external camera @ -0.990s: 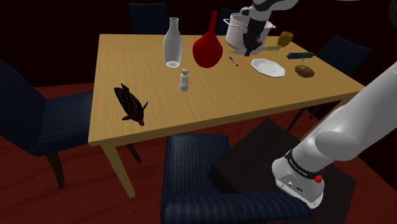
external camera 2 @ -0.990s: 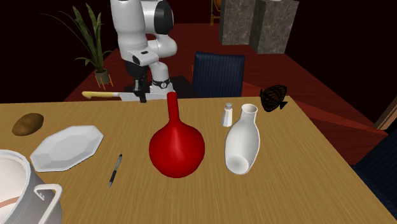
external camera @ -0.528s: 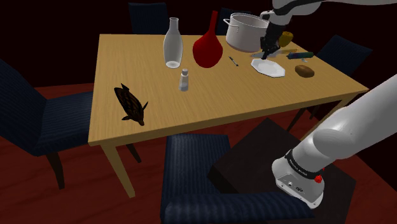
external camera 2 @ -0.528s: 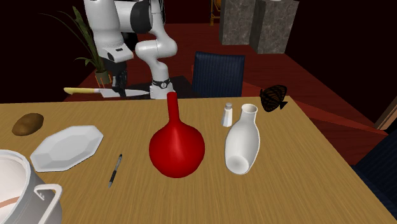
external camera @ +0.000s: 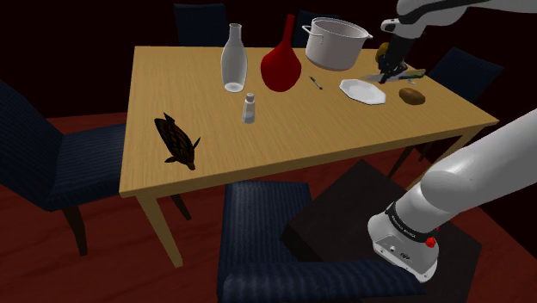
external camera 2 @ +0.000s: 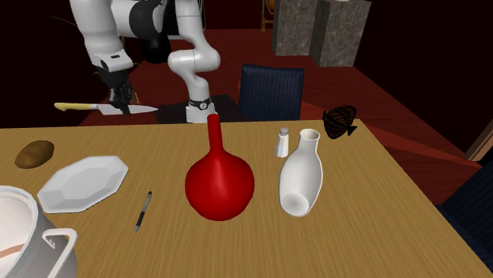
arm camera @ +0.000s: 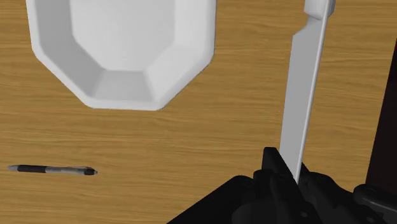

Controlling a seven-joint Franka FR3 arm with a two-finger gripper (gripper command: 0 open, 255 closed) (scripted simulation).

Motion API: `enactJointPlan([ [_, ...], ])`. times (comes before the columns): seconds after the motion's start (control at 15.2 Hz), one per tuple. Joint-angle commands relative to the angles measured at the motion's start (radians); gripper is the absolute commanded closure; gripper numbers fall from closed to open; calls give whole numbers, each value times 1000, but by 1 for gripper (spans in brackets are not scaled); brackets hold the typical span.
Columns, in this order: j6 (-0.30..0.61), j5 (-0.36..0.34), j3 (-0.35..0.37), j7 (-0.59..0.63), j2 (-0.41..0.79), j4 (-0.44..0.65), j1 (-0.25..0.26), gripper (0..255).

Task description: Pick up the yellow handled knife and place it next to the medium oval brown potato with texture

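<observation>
At the shoulder view's upper right, gripper (external camera: 392, 65) hangs above the table (external camera: 172, 95), between pot (external camera: 337, 43) and potato (external camera: 412, 95), off the surface.

Fingers clamped on the knife (external camera 2: 91, 107). In the wrist view they pinch the blade, which runs straight out from the gripper (arm camera: 287, 173); knife (arm camera: 303, 95) is airborne, not on the wood.

Second exterior view: knife held roughly level, yellow handle pointing to that view's left, blade tip to the right, gripper (external camera 2: 120, 104) gripping from above around mid-length. Potato (external camera 2: 35, 154) lies on the table below and left of it in that view, well apart from the knife.

Wrist view: blade is over bare table (arm camera: 203, 146) close to the table edge, with the white octagonal plate (arm camera: 95, 95) off to one side, not under it. Pen (arm camera: 51, 170) lies on the wood on the plate's side.

Shoulder view, rest of the table: plate (external camera: 362, 90) just beside the potato, pen (external camera: 316, 83), red vase (external camera: 281, 62), clear bottle (external camera: 232, 58), shaker (external camera: 249, 108).
</observation>
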Motion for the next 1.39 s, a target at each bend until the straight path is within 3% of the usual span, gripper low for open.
enactJointPlan([
  [0.0,4,-9,-31,-49,-2,-1,-21,255],
  [0.79,17,-7,-226,-359,59,73,-131,255],
  [1.32,127,12,-242,-371,100,-2,-131,255],
])
